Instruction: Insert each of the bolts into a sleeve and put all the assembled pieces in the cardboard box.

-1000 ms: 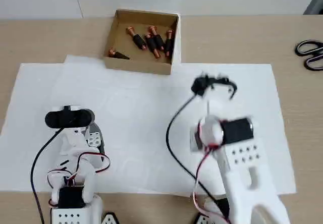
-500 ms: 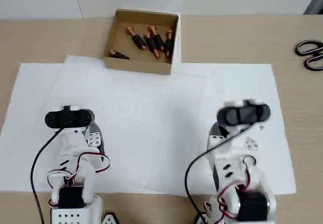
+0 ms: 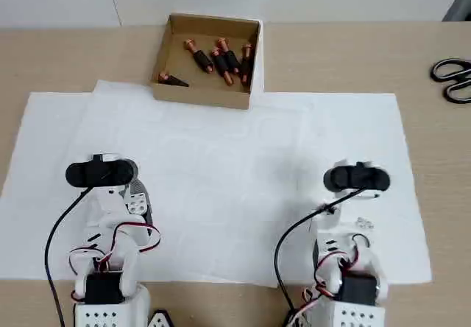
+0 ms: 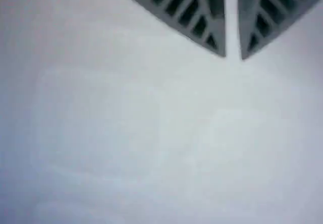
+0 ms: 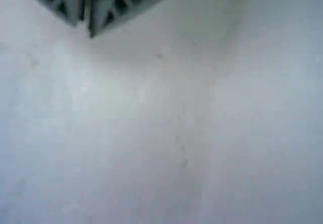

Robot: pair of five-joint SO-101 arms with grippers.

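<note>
The assembled pieces (image 3: 221, 60) are lying together in the cardboard box (image 3: 200, 96) at the desk's (image 3: 59, 54) far side. Your left end effector (image 4: 232, 52) and right end effector (image 5: 87, 30) are hanging over the white sheet (image 3: 221, 165) on the near side, both pinched narrow and holding nothing. The pieces are looking small, stiff and prone to rolling, so you should be gripping across the dark sleeve.

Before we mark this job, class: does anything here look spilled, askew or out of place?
Nothing stands out. The assembled pieces lie loose inside the cardboard box, none on the white paper. A pair of scissors lies off the paper, at the table's right side.
</note>
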